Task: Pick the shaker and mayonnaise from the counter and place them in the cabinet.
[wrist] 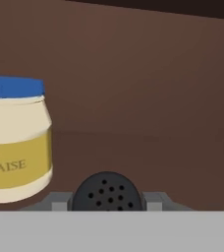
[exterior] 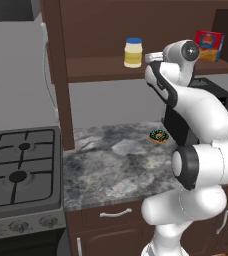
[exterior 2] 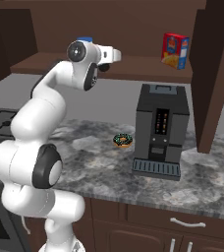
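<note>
Between my jaws, in the hand view, I see the shaker (wrist: 107, 191), its black perforated top pinched by the gripper (wrist: 107, 199). Left of the jaws, close beside them, the mayonnaise (wrist: 14, 140) stands upright on the cabinet (exterior: 101, 67) shelf, apart from the shaker. The counter (exterior: 116, 165) lies well below.

A rendered home kitchen: a black gas stove (exterior: 21, 170) sits left of the grey mottled stone desk (exterior: 116, 170), a black coffee machine (exterior 2: 160, 130) stands on it, and a dark brown wooden wall cabinet (exterior: 101, 30) hangs above.
</note>
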Robot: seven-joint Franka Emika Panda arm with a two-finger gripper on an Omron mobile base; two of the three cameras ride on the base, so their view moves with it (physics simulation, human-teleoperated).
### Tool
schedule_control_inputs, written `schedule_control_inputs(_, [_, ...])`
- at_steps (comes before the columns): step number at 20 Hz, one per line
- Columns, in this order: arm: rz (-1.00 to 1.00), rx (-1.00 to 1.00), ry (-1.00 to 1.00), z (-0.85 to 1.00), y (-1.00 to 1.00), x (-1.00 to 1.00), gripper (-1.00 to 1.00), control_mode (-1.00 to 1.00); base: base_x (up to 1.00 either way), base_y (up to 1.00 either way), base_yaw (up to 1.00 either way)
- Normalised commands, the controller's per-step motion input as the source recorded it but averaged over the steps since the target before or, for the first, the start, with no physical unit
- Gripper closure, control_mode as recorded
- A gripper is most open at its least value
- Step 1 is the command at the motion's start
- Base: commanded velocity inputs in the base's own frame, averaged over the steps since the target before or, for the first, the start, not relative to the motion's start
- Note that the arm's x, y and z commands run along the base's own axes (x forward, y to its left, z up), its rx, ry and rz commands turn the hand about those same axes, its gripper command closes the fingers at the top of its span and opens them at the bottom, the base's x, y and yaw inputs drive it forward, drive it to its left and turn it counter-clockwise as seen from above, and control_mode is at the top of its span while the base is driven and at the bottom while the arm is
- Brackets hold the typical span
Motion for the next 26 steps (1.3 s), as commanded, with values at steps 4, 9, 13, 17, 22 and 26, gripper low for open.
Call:
schedule_control_inputs(4, [0.00,0.00,0.00,-0.46,0.00,0.32,1.00,-1.00,0.00,0.00,0.00])
schedule_control_inputs(9, [0.00,0.00,0.00,-0.44,-0.01,0.37,1.00,-1.00,0.00,0.00,0.00])
schedule_control_inputs(13, [0.00,0.00,0.00,-0.42,0.00,0.34,-1.00,-1.00,0.00,0.00,0.00])
schedule_control_inputs(17, [0.00,0.00,0.00,-0.33,-0.02,0.26,-1.00,-1.00,0.00,0.00,0.00])
schedule_control_inputs(22, [0.01,0.00,0.00,-0.18,-0.06,0.00,-1.00,-1.00,0.00,0.00,0.00])
schedule_control_inputs(26, [0.03,0.00,0.00,-0.21,-0.02,0.00,-1.00,-1.00,0.00,0.00,0.00])
